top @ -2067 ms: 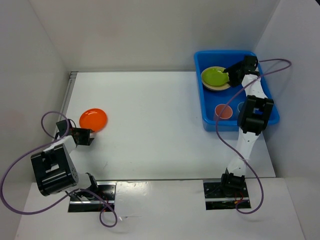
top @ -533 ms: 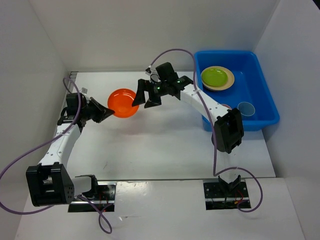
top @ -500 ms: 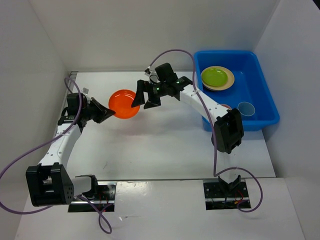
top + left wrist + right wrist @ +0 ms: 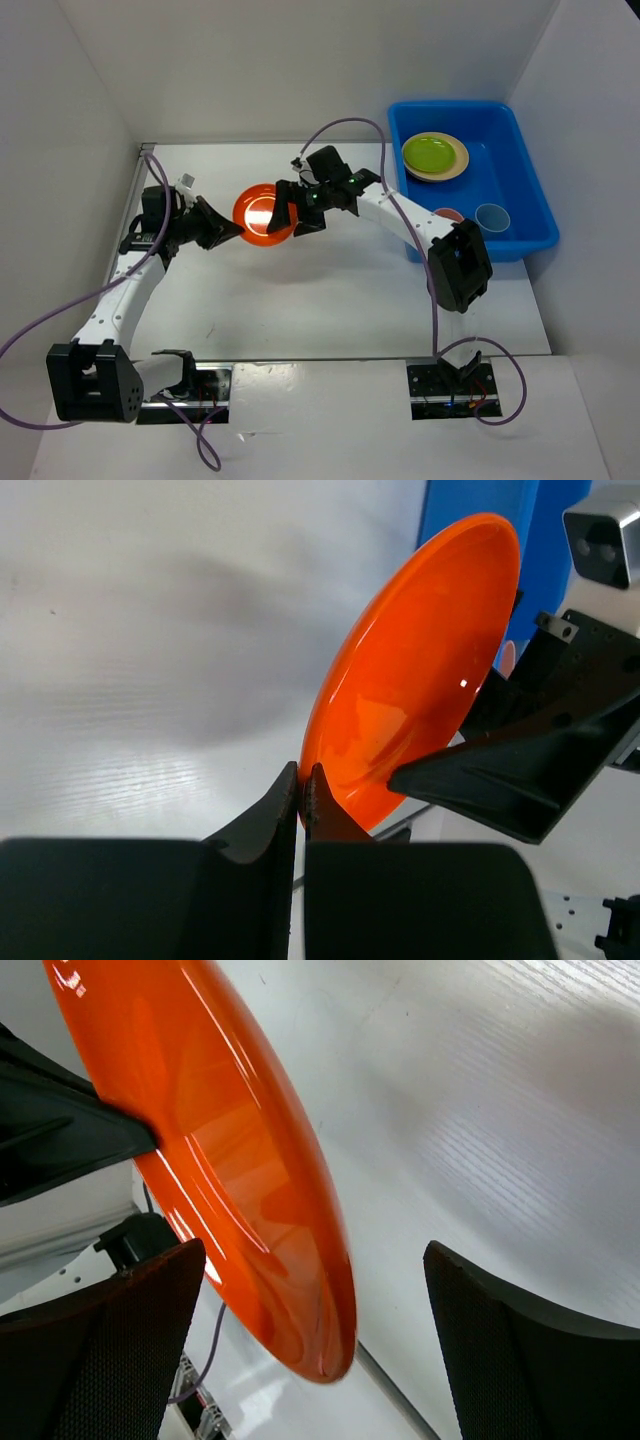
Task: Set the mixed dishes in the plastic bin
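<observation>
Centre-left of the frame, the orange plate (image 4: 258,210) faces roughly upward, its left rim grasped by the left end effector (image 4: 234,230). The released right end effector (image 4: 291,216) straddles the opposite rim.

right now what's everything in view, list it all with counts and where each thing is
orange plate: 1, orange, held tilted off the table between both grippers
lime green plate: 1, lime green, far end of the bin, on the beige plate
beige plate: 1, beige, under the lime green plate
blue cup: 1, blue, near end of the bin
pink cup: 1, pink, left of the blue cup, partly hidden
plastic bin: 1, bright blue, far right of the table
table: 1, white
cables: 2, purple, one per arm
left gripper: 1, black, shut on the plate's rim
right gripper: 1, black, open around the opposite rim
</observation>
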`<action>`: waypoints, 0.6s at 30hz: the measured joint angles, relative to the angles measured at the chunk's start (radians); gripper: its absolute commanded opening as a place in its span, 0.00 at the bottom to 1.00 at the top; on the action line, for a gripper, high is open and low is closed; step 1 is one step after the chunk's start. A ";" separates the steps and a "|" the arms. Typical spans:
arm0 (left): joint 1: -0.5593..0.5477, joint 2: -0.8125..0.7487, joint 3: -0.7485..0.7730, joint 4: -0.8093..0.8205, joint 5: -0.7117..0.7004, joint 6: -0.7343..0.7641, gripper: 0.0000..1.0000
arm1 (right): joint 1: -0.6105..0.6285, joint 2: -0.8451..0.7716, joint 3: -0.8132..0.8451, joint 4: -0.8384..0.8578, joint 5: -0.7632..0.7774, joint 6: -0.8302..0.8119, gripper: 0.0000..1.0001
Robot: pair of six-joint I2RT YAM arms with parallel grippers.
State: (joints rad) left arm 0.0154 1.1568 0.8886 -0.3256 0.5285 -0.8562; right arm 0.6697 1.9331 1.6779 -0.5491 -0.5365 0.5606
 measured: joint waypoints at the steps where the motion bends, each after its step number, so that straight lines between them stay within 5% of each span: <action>1: -0.004 -0.003 0.000 0.000 0.008 0.000 0.00 | 0.000 -0.007 -0.005 0.000 0.004 0.000 0.91; 2: -0.008 -0.006 0.000 0.001 0.017 0.000 0.00 | 0.000 -0.013 -0.009 0.005 0.007 0.001 0.87; 4: -0.013 -0.008 0.000 0.001 0.034 0.000 0.00 | 0.000 -0.024 -0.015 0.014 0.006 0.002 0.68; 5: -0.016 -0.008 0.000 0.001 0.041 0.000 0.00 | 0.000 -0.029 -0.016 0.018 0.006 0.008 0.50; 9: -0.016 -0.015 -0.003 -0.004 0.050 0.011 0.00 | -0.002 -0.042 -0.018 0.048 -0.021 0.034 0.20; 13: -0.006 -0.016 -0.009 0.004 0.059 -0.003 0.01 | -0.005 -0.071 -0.018 0.071 -0.061 0.043 0.00; 17: -0.005 -0.026 -0.012 0.034 0.067 -0.011 0.14 | -0.013 -0.080 -0.022 0.090 -0.071 0.050 0.00; 18: -0.005 -0.026 -0.013 0.042 0.070 -0.010 0.23 | -0.015 -0.081 -0.026 0.095 -0.075 0.053 0.00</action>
State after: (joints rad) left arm 0.0105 1.1305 0.8753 -0.2840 0.5983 -0.8665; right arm 0.6548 1.8519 1.6520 -0.4541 -0.6117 0.6132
